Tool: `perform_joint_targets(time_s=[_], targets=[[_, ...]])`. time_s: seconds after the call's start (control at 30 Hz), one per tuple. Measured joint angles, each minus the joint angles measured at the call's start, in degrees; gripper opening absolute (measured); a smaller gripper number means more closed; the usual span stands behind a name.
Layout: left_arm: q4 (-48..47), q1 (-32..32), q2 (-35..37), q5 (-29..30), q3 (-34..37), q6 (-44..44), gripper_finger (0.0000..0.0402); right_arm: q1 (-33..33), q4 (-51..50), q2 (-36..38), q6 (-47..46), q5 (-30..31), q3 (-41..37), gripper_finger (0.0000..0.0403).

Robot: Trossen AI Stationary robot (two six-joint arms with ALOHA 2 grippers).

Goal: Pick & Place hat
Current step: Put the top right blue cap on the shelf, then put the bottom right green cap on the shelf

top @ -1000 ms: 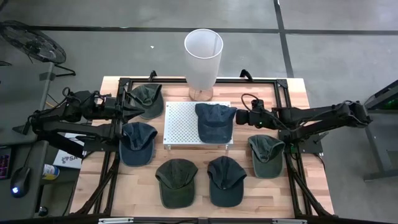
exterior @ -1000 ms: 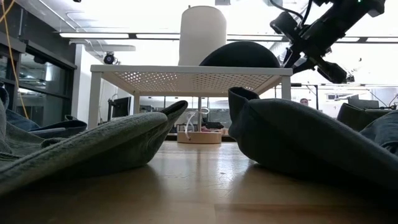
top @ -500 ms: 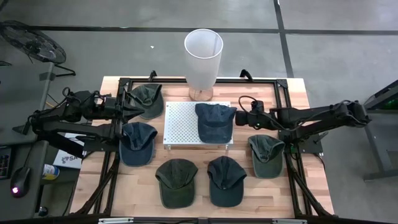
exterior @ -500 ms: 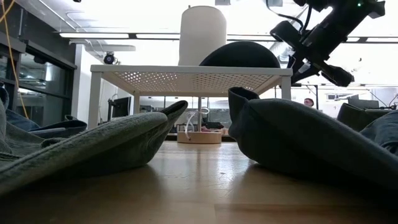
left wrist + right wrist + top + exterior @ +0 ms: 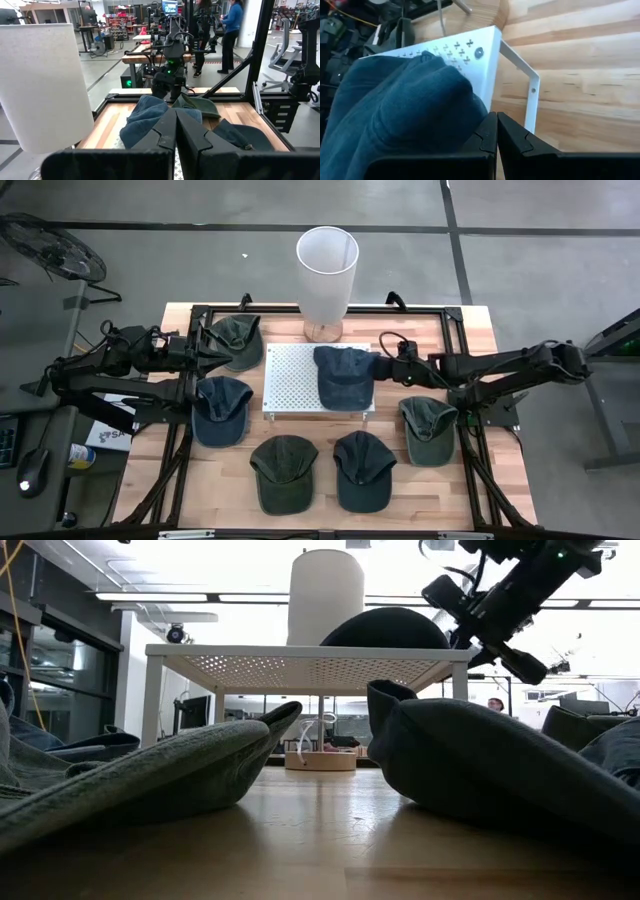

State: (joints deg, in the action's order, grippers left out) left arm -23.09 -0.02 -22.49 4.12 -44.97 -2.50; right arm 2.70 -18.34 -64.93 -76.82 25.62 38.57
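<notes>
Right claw (image 5: 384, 368) pressed together, tips at blue hat (image 5: 345, 375) on white rack (image 5: 290, 380). Left claw (image 5: 228, 357) pressed together, beside green hat (image 5: 238, 338).

Dark cap (image 5: 385, 627) atop white perforated stand (image 5: 300, 665), w/ white cylinder (image 5: 325, 595) behind — right gripper (image 5: 520, 664) just beside, fingers together.

Just ahead of the closed right gripper (image 5: 496, 131), the blue hat (image 5: 405, 107) runs off frame, hiding most of the white perforated stand (image 5: 485, 47).

Blue cloth cap (image 5: 345, 374) looked soft, matt; white perforated metal stand (image 5: 291, 376) smooth; light wooden tabletop (image 5: 412, 483) satin, grained.
</notes>
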Motion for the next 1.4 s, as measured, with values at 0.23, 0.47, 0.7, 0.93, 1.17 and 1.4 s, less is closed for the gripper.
perform_joint_targets(time_s=[0.23,0.47,0.7,0.93,1.17,1.4], targets=[[0.0,-0.01,0.0,-0.01,0.0,0.06,0.0003,0.33,2.37,0.0,2.19,-0.48,0.0,0.0],[0.0,-0.01,0.0,-0.02,0.0,1.31,0.0003,0.33,2.76,0.0,2.51,-1.09,0.0,0.0],[0.0,0.0,0.0,-0.02,0.01,1.32,0.0003,0.33,1.36,1.24,2.82,0.74,0.0,0.0],[0.0,-0.01,-0.01,-0.02,0.0,1.48,0.0003,-0.25,-8.79,7.76,2.76,-0.72,1.11,0.0],[-0.02,0.01,-0.01,-0.02,0.0,1.55,0.0003,-6.76,-32.69,6.84,2.06,-1.14,13.97,0.0],[-0.16,-0.01,-0.01,-0.02,0.0,2.37,0.0003,-16.78,-56.07,-1.41,-4.71,-6.93,28.5,0.0]])
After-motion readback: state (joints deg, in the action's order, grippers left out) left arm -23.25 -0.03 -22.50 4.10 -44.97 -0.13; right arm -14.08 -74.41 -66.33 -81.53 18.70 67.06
